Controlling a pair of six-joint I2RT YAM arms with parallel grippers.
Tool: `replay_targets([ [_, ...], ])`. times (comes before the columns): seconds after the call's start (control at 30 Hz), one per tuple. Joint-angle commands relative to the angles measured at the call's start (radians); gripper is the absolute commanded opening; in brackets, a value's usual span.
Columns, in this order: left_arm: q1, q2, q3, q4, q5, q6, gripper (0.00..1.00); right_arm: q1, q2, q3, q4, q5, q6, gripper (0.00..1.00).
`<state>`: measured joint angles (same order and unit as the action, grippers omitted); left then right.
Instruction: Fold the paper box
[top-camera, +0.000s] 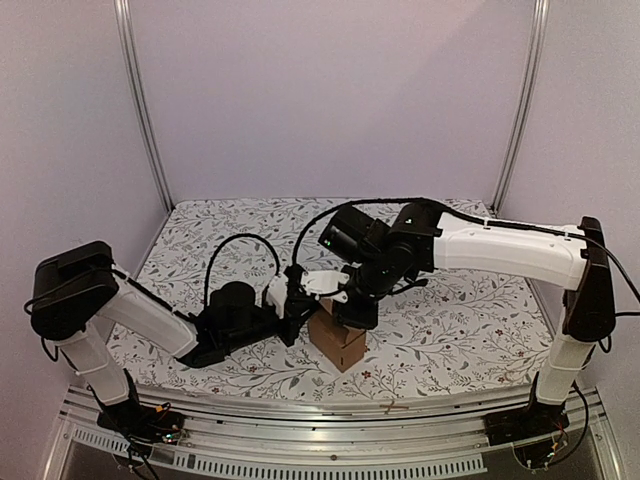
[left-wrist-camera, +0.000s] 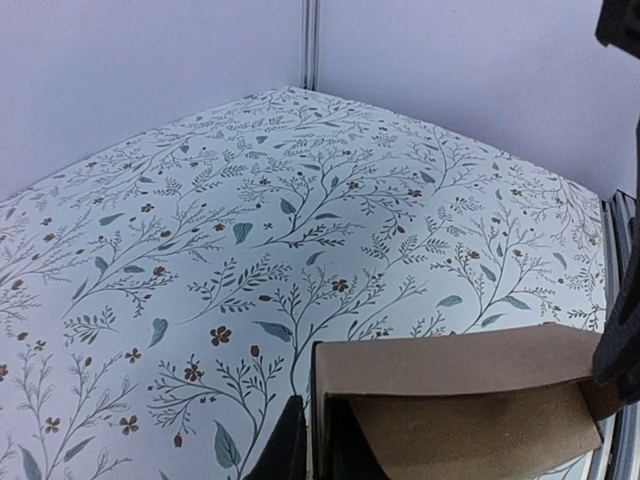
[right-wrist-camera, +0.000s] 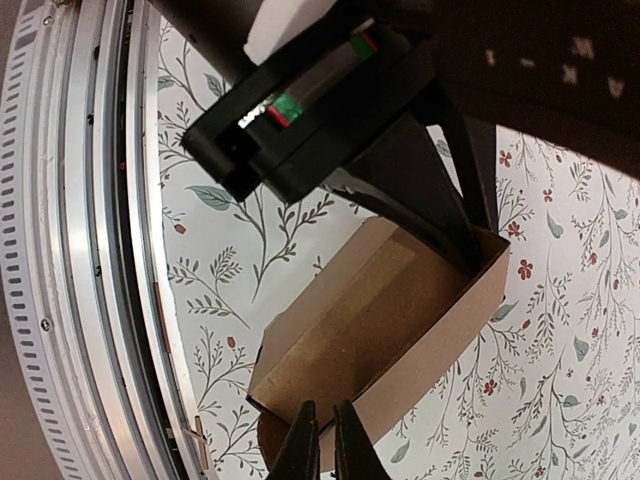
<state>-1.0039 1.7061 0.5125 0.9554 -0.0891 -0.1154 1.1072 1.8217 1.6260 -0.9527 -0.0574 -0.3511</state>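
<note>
Brown paper box (top-camera: 340, 345) clamped: left end effector (left-wrist-camera: 312, 455), right end effector (right-wrist-camera: 322, 445)

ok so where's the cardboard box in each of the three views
top external: the paper box is low in the centre of the picture.
left wrist: the paper box fills the bottom right, seen very close.
right wrist: the paper box runs from the centre to the lower middle, with its open inside showing.
shared landmark: the floral tablecloth lies under the box in all three views.
</note>
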Motion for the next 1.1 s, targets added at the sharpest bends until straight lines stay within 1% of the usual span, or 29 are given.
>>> replay_targets([
  [0.0,-0.026,-0.050,-0.046,-0.174,-0.014,0.022,0.13,0.004,0.036,-0.018,-0.025,-0.015,0.008,0.05],
  [0.1,-0.037,-0.116,-0.064,-0.210,-0.022,0.032,0.20,0.004,0.041,-0.020,-0.027,-0.029,0.008,0.05],
  [0.3,-0.045,-0.239,-0.094,-0.294,0.000,0.038,0.30,0.006,0.073,-0.016,-0.028,-0.056,0.006,0.05],
  [0.43,-0.053,-0.294,-0.125,-0.294,0.042,0.022,0.35,0.006,0.093,-0.009,-0.029,-0.063,0.006,0.05],
  [0.57,-0.059,-0.387,-0.173,-0.268,0.066,-0.023,0.37,0.006,0.103,-0.008,-0.031,-0.067,0.006,0.05],
  [0.67,-0.059,-0.481,-0.205,-0.253,0.037,-0.061,0.38,0.005,0.112,-0.014,-0.031,-0.068,0.003,0.04],
  [0.77,-0.054,-0.536,-0.194,-0.298,-0.072,-0.096,0.40,0.006,0.115,-0.015,-0.030,-0.068,0.001,0.04],
  [0.83,-0.037,-0.532,-0.161,-0.345,-0.117,-0.118,0.40,0.005,0.116,-0.014,-0.031,-0.066,0.000,0.04],
  [0.93,-0.018,-0.482,-0.101,-0.394,-0.130,-0.132,0.40,0.006,0.116,-0.009,-0.030,-0.060,-0.002,0.04],
  [1.07,-0.003,-0.379,-0.046,-0.378,-0.113,-0.147,0.40,0.006,0.113,-0.005,-0.031,-0.055,-0.001,0.04],
])
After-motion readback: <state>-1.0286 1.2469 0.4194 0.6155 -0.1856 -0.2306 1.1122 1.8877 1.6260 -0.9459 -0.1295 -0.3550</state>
